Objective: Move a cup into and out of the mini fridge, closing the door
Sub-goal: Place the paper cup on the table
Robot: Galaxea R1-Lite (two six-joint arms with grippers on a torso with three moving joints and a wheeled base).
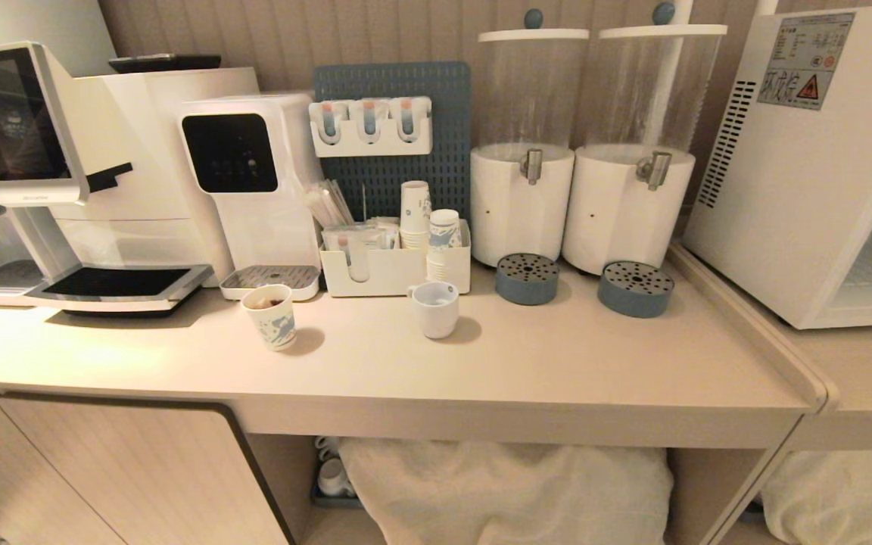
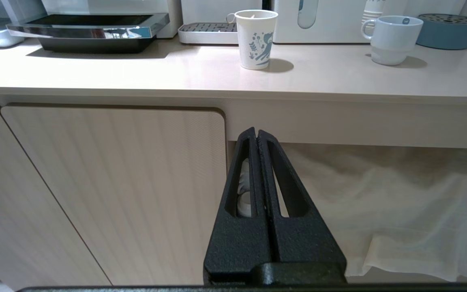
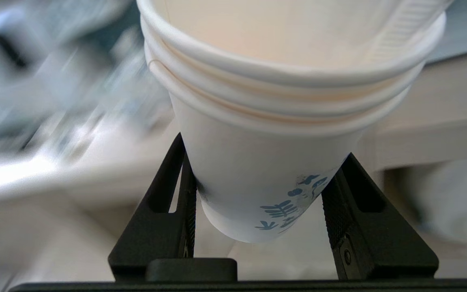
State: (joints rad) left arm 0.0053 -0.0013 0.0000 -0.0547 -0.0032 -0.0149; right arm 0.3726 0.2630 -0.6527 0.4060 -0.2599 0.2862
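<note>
My right gripper (image 3: pixel 265 148) is shut on a stack of nested white paper cups with a small blue print low on its side. One black finger presses each side of the stack's lower half. Everything behind it is blurred. The mini fridge (image 1: pixel 799 189) stands at the counter's right end, with vent slots and a warning sticker on its side and shelves showing at the picture's edge. I cannot make out the door. My left gripper (image 2: pixel 257 132) is shut and empty, parked below the counter edge in front of a cabinet front. The head view shows neither arm.
A short patterned paper cup (image 1: pixel 271 316) and a squat white ceramic cup (image 1: pixel 434 308) stand on the counter (image 1: pixel 557 363). Behind them are a coffee machine (image 1: pixel 20 174), a water dispenser (image 1: pixel 250 182), an organizer with stacked cups (image 1: pixel 394 269) and two drink dispensers (image 1: pixel 527 151). White cloth (image 1: pixel 504 492) hangs under the counter.
</note>
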